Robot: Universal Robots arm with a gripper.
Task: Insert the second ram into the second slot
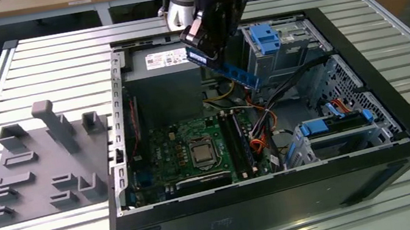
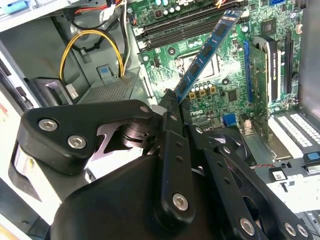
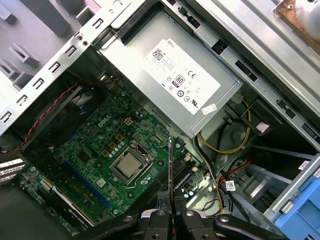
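From the exterior view, my claw (image 1: pixel 204 46) hangs over the open computer case (image 1: pixel 403 120), clenched partway along the second ram (image 1: pixel 233 73). The blue stick slants down and away from my grip, in the air and clear of the board. Below the claw, deeper in the case, lies the motherboard (image 1: pixel 182 152) with its long memory slots (image 1: pixel 234 141), apart from the stick's lower end. The grey power supply (image 1: pixel 167 81) sits just beside my claw toward the exterior view's left. A blue drive-bay clip (image 1: pixel 265 37) sits just beside it toward the exterior view's right. Well away from the claw, outside the case, a grey fixture plate (image 1: pixel 39 160) rests on the slatted table (image 1: pixel 47 53).

In the second wrist view, my claw (image 2: pixel 171 102) pinches the middle of the second ram (image 2: pixel 210 47), which reaches out from my grip over the green motherboard (image 2: pixel 230 95), dark chips on its face. The memory slots (image 2: pixel 170 27) lie beyond my fingertips and the stick is not seated in any of them. An expansion card (image 2: pixel 257 75) stands on the stick's other side. The yellow cables (image 2: pixel 90 37) loop well off to one side of the claw.

In the first wrist view, the second ram (image 3: pixel 170 165) is edge-on, a thin line coming straight out of my claw (image 3: pixel 171 212). The processor (image 3: pixel 131 166) lies just beside that line, and the power supply (image 3: pixel 165 75) sits beyond the stick's far end.
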